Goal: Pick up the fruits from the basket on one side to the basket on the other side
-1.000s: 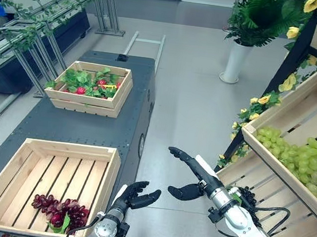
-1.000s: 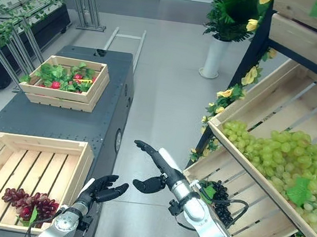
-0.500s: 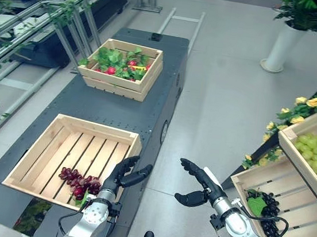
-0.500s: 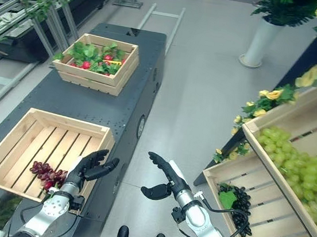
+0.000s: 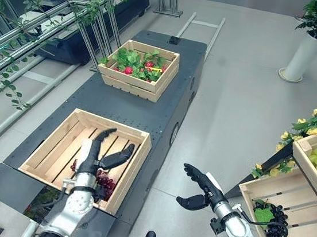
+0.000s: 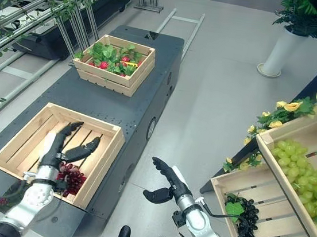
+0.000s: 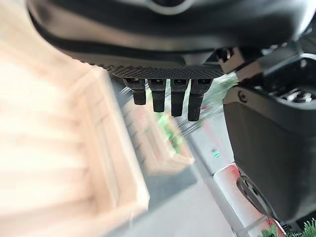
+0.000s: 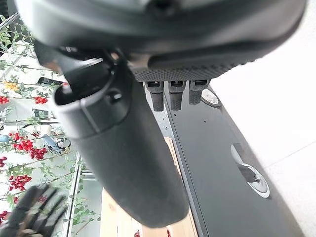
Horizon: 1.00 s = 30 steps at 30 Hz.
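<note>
Dark red grapes [image 5: 102, 181] in near crate [image 5: 57, 141] — just beneath open left robot hand [image 5: 97, 156].

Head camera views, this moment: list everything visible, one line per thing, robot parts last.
Near crate: one, pale wood, on the dark platform, closest to the robot.
Dark red grapes: one bunch, in the near crate's front corner.
Far crate: one, pale wood, further along the platform, holding green leaves and red fruit.
Green grapes: a pile, in a slanted wooden shelf tray on the right.
Black grapes: one bunch, in the lower shelf tray.
White vase: one, on the floor, holding a green plant.
Left hand: dark, open, above the near crate.
Right hand: dark, open, over the floor.
</note>
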Motion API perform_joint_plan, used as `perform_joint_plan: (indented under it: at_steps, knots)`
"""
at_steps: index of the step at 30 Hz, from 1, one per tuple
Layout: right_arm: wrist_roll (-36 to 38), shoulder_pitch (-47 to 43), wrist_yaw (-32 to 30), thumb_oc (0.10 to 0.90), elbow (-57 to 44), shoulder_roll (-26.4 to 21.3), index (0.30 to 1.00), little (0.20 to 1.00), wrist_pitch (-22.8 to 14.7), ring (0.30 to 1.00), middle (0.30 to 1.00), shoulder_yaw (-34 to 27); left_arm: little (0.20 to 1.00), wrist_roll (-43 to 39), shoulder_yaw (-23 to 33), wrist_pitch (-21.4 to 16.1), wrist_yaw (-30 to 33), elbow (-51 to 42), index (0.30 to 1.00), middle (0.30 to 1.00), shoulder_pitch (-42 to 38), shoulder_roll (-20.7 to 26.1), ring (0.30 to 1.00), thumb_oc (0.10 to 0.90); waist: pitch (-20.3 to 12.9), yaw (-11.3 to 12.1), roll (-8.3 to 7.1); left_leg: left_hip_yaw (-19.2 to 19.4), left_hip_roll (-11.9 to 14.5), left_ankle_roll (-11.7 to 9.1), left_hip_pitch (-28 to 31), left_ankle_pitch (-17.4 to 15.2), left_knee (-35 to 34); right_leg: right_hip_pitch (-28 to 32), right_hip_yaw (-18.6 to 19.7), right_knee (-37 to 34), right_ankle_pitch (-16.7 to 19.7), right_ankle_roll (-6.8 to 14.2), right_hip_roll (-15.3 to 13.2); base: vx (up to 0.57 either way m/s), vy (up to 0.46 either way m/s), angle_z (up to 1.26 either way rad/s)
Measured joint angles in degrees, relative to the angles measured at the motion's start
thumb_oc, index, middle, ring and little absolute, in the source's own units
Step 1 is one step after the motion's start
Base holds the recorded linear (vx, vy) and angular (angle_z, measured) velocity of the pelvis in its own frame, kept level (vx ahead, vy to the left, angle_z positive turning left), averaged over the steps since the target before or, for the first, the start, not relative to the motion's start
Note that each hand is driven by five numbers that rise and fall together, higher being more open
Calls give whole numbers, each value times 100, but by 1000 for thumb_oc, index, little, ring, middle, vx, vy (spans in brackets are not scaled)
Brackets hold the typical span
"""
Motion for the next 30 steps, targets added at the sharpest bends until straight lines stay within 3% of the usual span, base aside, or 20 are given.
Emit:
perform_joint_plan:
  at_steps: [3, 6, 11, 15, 18, 22, 27, 30]
  knots:
    - [0, 112, 0, 800, 0, -29, 900, 900, -1, 900, 900, -21, 900, 625, 326, -105, 605, 159, 900, 900, -138, 360, 900, 800, 1, 9, 3, -12, -6, 0, 8, 0, 0, 20, -7, 12, -15, 6, -4, 74, 91, 4]
    - [0, 193, 7, 800, 0, -94, 900, 900, -1, 900, 900, -31, 900, 928, 379, -121, 828, 582, 900, 900, -164, 792, 900, 800, 13, -8, 61, -14, -21, 0, 6, 0, 1, 19, -7, 17, -25, 17, -20, 47, 123, 1]
    - [0, 262, 55, 800, 0, -487, 900, 900, -2, 900, 900, -47, 900, 1421, 366, -43, 1180, 1154, 900, 900, -142, 813, 900, 800, 130, -2, 168, -21, -75, 1, -143, 0, 105, -99, -21, 97, -44, 39, -60, -16, 115, 3]
    - [3, 114, 106, 800, 50, -728, 900, 900, -3, 900, 900, -40, 900, 2162, 105, -30, 1838, 1404, 900, 900, -348, 992, 900, 800, 513, 0, 203, -135, -92, -1, -344, 2, 299, -254, -31, 254, -67, 29, -77, -127, 86, 13]
    - [2, -344, 136, 800, 96, -741, 900, 900, -4, 900, 900, -36, 900, 2901, -272, 98, 2172, 1719, 900, 900, -854, 1457, 900, 800, 928, 7, 206, -141, -81, -42, -661, 29, 502, -609, -42, 563, -108, -9, -73, -118, 91, 3]
    - [2, -973, 135, 800, 105, -797, 900, 900, -85, 900, 900, 11, 900, 3304, -908, 258, 2417, 2206, 900, 900, -1628, 1887, 900, 800, 1465, -11, 194, -121, -149, -73, -977, 16, 788, -1261, -26, 1594, -518, -22, -226, -121, 109, 4]
    - [1, -1551, 134, 800, 150, -900, 900, 900, -115, 900, 900, 61, 900, 3394, -1165, 485, 2436, 2649, 900, 900, -2351, 1900, 900, 800, 1977, -20, 40, 36, -312, -39, -1500, -26, 1254, -2079, 16, 2787, -970, -65, -508, -75, 65, 10]
    - [1, -1651, 134, 800, 177, -910, 900, 900, -115, 900, 900, 111, 900, 3409, -1270, 547, 2413, 2793, 900, 900, -2424, 1932, 900, 800, 2019, -28, -41, 103, -350, -35, -1722, -115, 1557, -2313, 61, 3147, -1104, -108, -563, -96, 123, 5]
